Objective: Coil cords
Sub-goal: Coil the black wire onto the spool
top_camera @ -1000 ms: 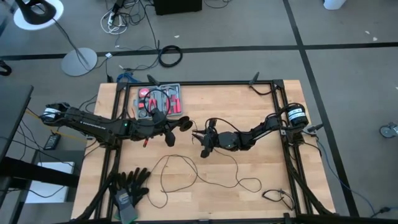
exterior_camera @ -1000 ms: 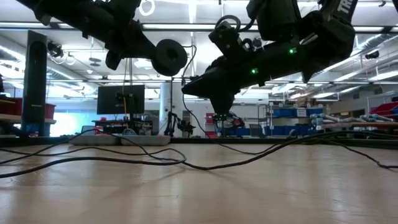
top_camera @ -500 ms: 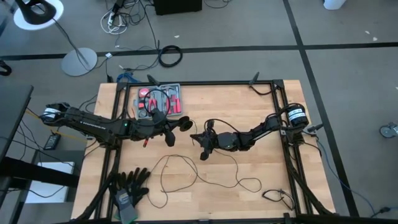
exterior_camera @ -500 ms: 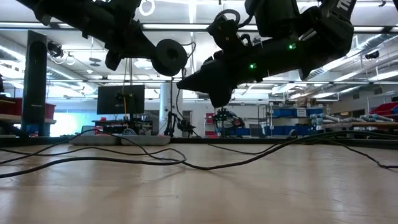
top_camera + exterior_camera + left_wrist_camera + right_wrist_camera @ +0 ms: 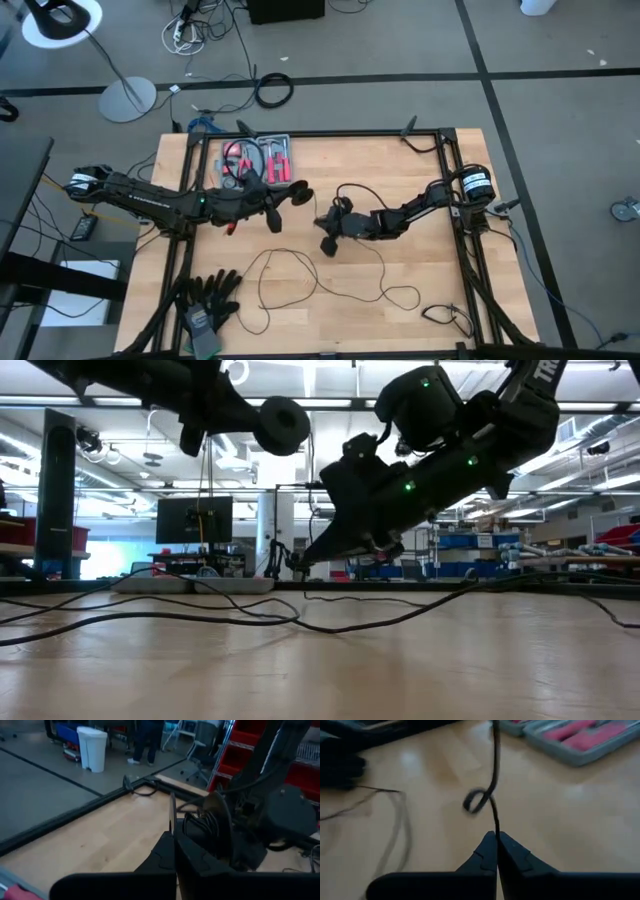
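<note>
The cord is a thin black wire lying in slack loops [image 5: 290, 278] on the wooden table, with a round black disc [image 5: 283, 425] at one end. My left gripper [image 5: 283, 196] is above the table's middle, shut on that disc, which is well clear of the wood. Just to its right my right gripper [image 5: 328, 240] slants down toward the table and is shut on a stretch of the cord [image 5: 494, 780]. A small curl of cord [image 5: 476, 800] shows just past its fingertips. My left gripper pinches the disc between its two fingers at the disc's rim [image 5: 171, 817]; its wrist view sees the disc edge-on. The fingers come about level from the table's left. The disc stands on edge, lifted clear. My right gripper pinches a single strand of the cord [image 5: 495, 827] between its two fingertips. The fingers slant down from the table's right. Beyond the tips the strand runs on past a small curl, and the rest trails slack onto the table.
A grey case of red-handled tools [image 5: 258, 160] lies at the far edge behind the left gripper. Black gloves [image 5: 210, 295] lie at the near left, and a pair of safety glasses at the near right. A black frame [image 5: 455, 150] borders the table.
My right gripper has rolled about its own axis, tipped its fingers lower toward the table and shut on the cord. My left gripper has tipped upward a little, so the disc sits higher than before.
</note>
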Controlling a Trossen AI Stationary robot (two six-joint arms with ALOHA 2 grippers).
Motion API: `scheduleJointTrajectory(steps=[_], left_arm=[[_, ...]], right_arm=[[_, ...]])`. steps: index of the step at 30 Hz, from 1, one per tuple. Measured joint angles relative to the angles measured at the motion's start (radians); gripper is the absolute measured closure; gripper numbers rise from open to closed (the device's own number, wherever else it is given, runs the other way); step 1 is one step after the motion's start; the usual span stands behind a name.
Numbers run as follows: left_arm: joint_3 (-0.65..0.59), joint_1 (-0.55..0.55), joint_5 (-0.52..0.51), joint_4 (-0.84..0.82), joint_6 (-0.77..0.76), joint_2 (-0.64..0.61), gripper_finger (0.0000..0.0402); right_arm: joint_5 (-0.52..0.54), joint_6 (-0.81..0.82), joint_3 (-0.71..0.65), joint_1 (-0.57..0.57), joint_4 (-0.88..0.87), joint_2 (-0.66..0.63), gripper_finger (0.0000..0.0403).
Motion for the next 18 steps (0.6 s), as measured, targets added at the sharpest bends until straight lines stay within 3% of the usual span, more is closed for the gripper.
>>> scheduleJointTrajectory(steps=[7,18], left_arm=[[0.000,0.000,-0.107,0.060,0.066,0.000,0.0401],[0.000,-0.001,-0.175,0.064,0.107,0.002,0.0401]], right_arm=[[-0.129,0.137,0.000,0.010,-0.088,-0.001,0.0402],[-0.149,0.217,0.001,0.061,-0.163,-0.003,0.0397]])
